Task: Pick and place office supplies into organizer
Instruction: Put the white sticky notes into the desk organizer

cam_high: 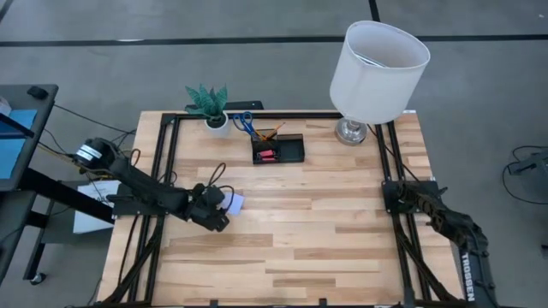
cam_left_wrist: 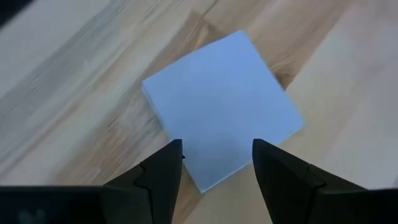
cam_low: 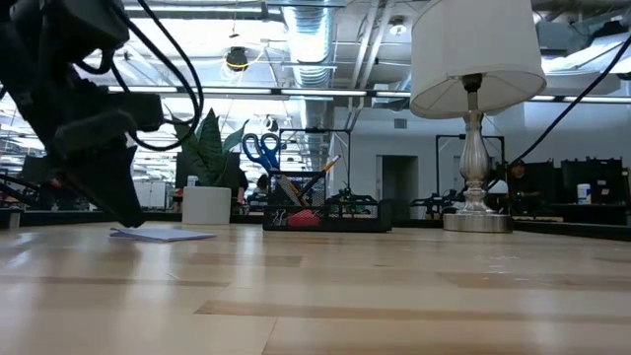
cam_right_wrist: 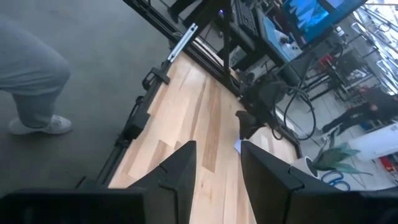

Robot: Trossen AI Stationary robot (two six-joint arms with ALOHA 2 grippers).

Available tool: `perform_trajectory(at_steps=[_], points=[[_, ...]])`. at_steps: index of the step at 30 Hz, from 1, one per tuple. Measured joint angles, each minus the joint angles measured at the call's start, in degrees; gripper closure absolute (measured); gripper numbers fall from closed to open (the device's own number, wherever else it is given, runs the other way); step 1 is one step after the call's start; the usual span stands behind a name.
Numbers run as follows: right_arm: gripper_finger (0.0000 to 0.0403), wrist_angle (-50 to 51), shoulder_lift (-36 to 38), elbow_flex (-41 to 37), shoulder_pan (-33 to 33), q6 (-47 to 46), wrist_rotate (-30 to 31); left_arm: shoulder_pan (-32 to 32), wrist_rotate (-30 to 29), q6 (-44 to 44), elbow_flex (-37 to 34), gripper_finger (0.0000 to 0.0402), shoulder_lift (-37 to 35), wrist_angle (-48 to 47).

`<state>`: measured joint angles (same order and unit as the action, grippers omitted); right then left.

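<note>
The table [cam_high: 325, 231] held the organizer [cam_high: 278, 151] at its far middle. My right gripper [cam_right_wrist: 217, 163] waited at the right edge, fingers apart. My left gripper [cam_left_wrist: 216, 163] hovered, fingers apart, over the note pad [cam_left_wrist: 221, 106] lying flat near the left side.

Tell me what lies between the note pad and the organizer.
Only bare wooden tabletop separates the note pad from the organizer, as the high view shows.

note pad [cam_high: 235, 203] on table [cam_high: 325, 231] left, organizer [cam_high: 278, 151] behind, lamp [cam_high: 377, 68] right
</note>
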<state>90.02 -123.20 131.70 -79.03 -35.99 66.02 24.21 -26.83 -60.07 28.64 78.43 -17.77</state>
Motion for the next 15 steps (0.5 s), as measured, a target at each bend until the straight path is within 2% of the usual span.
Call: perform_trajectory(at_steps=[15], points=[[0.0285, 0.0, -0.02, 0.0, -1.0, -1.46, -1.47, 0.24, 1.69, -1.72, 0.02, 0.0214, -3.27, -3.75]])
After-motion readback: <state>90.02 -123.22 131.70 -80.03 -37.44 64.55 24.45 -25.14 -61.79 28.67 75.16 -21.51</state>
